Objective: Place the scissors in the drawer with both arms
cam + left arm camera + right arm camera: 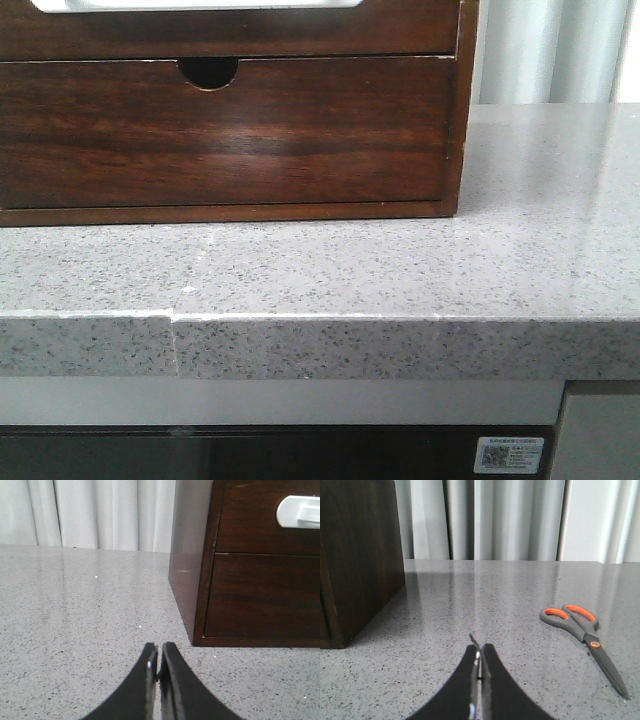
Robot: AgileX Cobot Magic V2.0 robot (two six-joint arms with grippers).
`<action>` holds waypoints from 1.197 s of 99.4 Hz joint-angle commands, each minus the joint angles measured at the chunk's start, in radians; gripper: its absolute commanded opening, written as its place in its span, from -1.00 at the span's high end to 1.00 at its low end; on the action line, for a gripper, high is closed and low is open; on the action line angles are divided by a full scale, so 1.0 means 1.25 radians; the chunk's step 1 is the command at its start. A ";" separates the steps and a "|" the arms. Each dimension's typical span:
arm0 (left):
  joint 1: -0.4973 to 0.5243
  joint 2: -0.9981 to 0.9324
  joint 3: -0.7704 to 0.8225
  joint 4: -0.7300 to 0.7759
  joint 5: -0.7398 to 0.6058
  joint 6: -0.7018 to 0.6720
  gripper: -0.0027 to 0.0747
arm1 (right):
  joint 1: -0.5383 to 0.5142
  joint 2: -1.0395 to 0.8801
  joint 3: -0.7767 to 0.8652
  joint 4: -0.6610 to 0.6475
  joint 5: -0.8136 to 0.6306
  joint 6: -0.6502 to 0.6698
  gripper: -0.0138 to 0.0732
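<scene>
We are holding both end effectors low over the grey surface [330, 270], the left end effector [160, 662] and the right end effector [479, 657] each pressed together on nothing. The scissors [585, 637] are lying flat, well apart from the cabinet [355, 560]. The drawer [260, 515] with the white cut-out is sitting closed above the notched drawer [225, 130]. We are risking pulling the wrong front, or skidding the flat scissors away
</scene>
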 commanded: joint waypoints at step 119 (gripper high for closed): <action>0.001 -0.004 -0.154 -0.069 -0.073 -0.007 0.98 | 0.000 0.015 -0.211 0.029 0.144 0.001 0.84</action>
